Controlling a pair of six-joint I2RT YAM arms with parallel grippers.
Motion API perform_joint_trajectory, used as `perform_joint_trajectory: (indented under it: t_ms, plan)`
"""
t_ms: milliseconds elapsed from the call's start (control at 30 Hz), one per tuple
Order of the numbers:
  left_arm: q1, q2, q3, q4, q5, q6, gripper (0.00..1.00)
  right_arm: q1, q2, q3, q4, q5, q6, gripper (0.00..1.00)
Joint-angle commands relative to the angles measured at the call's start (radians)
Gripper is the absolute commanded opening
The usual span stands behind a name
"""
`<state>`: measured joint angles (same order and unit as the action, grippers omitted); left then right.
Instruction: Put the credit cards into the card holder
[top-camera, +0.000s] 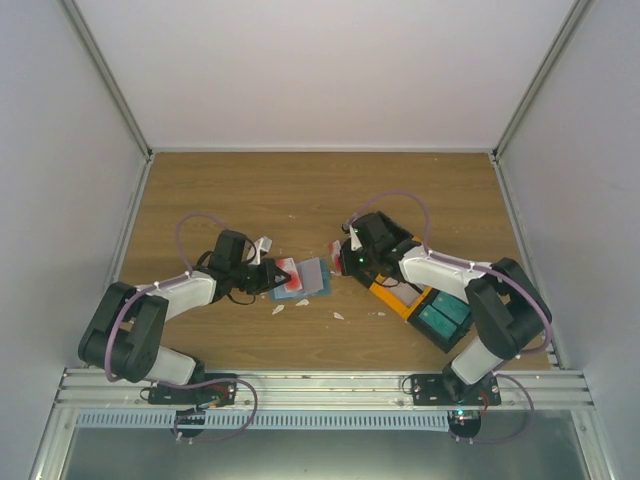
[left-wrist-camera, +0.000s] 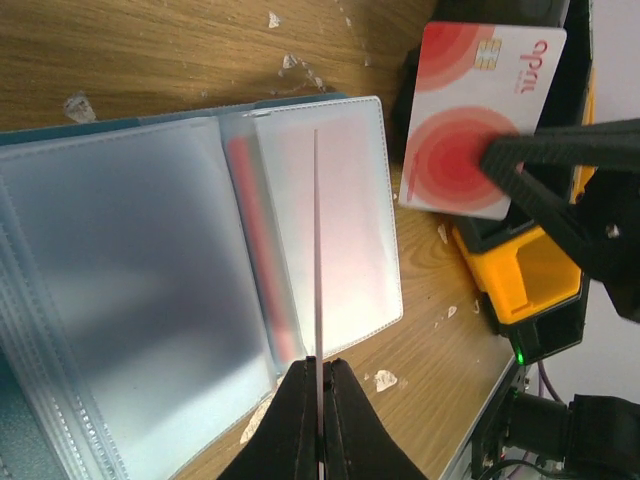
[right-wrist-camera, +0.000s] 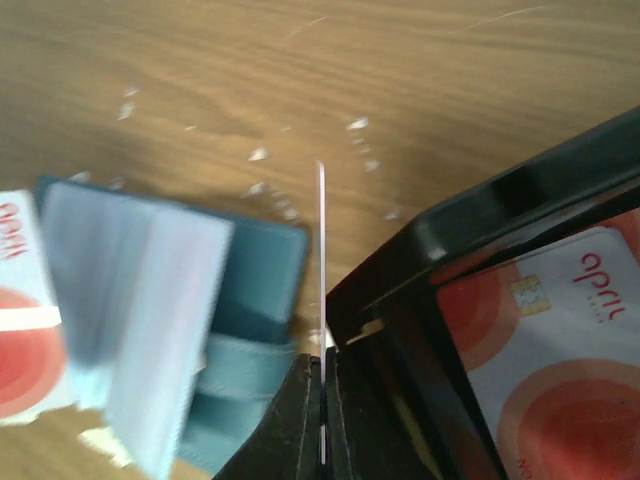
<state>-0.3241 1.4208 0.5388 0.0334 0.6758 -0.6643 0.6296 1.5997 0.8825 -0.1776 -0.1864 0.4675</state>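
Observation:
The card holder (top-camera: 312, 277) lies open on the table between the arms; its clear sleeves (left-wrist-camera: 190, 280) are fanned out over the dull-blue cover (right-wrist-camera: 262, 270). My left gripper (left-wrist-camera: 320, 365) is shut on a credit card seen edge-on (left-wrist-camera: 316, 240), held tilted over the left-hand sleeve. From above, this gripper (top-camera: 268, 276) and its card (top-camera: 287, 276) are at the holder's left edge. My right gripper (right-wrist-camera: 322, 362) is shut on a second credit card seen edge-on (right-wrist-camera: 321, 250). That card's white and red face (left-wrist-camera: 470, 120) shows just right of the holder.
A black bin (right-wrist-camera: 470, 260) holding another white and red card (right-wrist-camera: 560, 350) sits right of the holder. An orange bin (left-wrist-camera: 535, 280) and a teal bin (top-camera: 445, 318) follow in a row. White scraps (top-camera: 278, 309) lie on the wood.

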Motion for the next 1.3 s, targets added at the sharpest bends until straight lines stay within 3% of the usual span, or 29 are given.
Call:
perform_joint_trajectory:
  t_ms: [0,100,333,567,867,1067,1267]
  plan:
    - [0.009,0.019,-0.003,0.046,0.016,0.028,0.00,0.000,0.033,0.036,-0.082,0.241,-0.039,0.00]
    - [0.009,0.039,0.004,0.045,0.037,0.040,0.00,0.000,0.027,0.053,-0.067,0.198,-0.048,0.01]
    - [0.015,0.047,0.000,0.049,0.056,0.043,0.00,0.001,-0.096,0.029,0.034,-0.093,-0.022,0.01]
    - [0.032,0.088,0.008,0.086,0.107,0.037,0.00,0.012,-0.033,-0.015,0.153,-0.291,0.062,0.01]
    - [0.035,0.139,0.007,0.118,0.137,0.039,0.00,-0.001,0.077,-0.062,0.206,-0.288,0.142,0.01]
    - [0.035,0.170,0.023,0.142,0.165,0.018,0.00,-0.015,0.110,-0.079,0.182,-0.161,0.160,0.01]
    - [0.037,0.193,0.039,0.135,0.157,0.022,0.00,-0.021,0.120,-0.090,0.151,-0.127,0.166,0.01]
